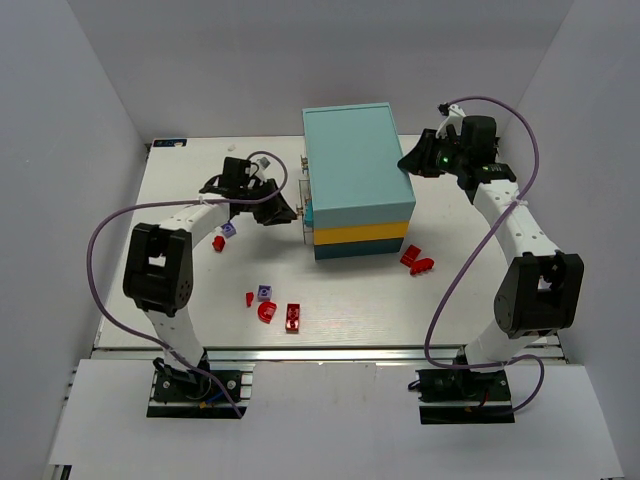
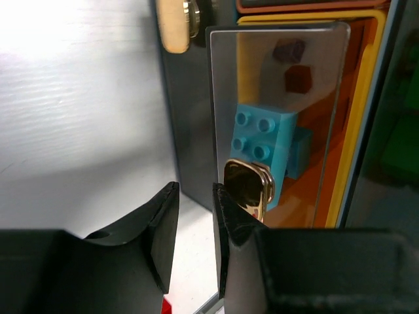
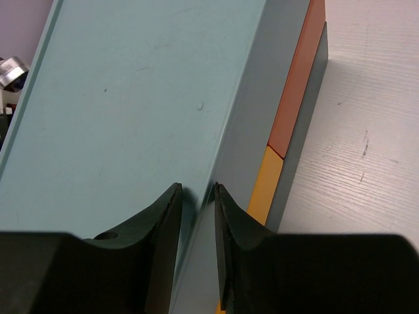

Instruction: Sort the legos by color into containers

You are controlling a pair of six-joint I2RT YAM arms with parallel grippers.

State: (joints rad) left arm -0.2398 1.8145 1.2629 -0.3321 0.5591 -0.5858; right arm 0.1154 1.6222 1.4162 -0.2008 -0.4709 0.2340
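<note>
Counted on the white desk (image 1: pixel 360 310): one boxy cabinet of light teal, yellow and darker teal layers (image 1: pixel 355 165), six loose red plastic studded bricks (image 1: pixel 293 317), two purple ones (image 1: pixel 264 292). Behind one clear plastic drawer front (image 2: pixel 226 91) with a gold handle (image 2: pixel 247 190): at least one light blue brick (image 2: pixel 262 140). Just beside that handle, left fingers (image 2: pixel 157 229) narrowly apart, pinching nothing visible. Over the cabinet's top edge, right fingers (image 3: pixel 163 229) likewise narrowly apart, empty.
</note>
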